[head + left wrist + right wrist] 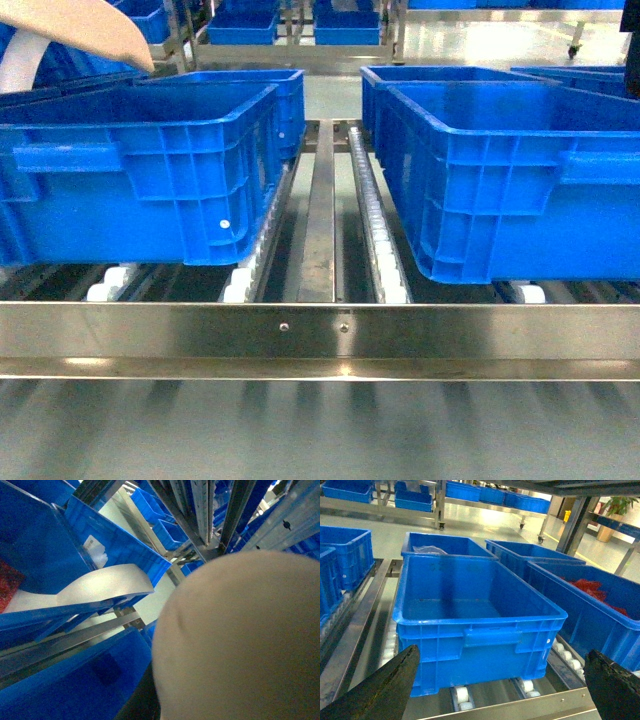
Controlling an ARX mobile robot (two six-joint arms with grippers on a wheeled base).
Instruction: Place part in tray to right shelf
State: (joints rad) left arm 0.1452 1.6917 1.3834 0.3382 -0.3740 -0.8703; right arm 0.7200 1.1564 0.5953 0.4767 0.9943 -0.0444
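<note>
My right hand (pixel 502 687) hangs wide open and empty before the near crate (pixel 475 615) on the right shelf (pixel 320 335). The left hand grips the part; it sits raised far left. The part is in view. Next, I judge: carry the part right.

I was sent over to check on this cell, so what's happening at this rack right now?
The robot faces the stainless-steel shelf, where large blue crates sit on roller tracks. A cream part is raised at the upper left, above the left crates; the left wrist view is mostly filled by its beige surface. The right gripper is open and empty, hanging before an empty crate. The cream part is visible in the head and left wrist views.
</note>
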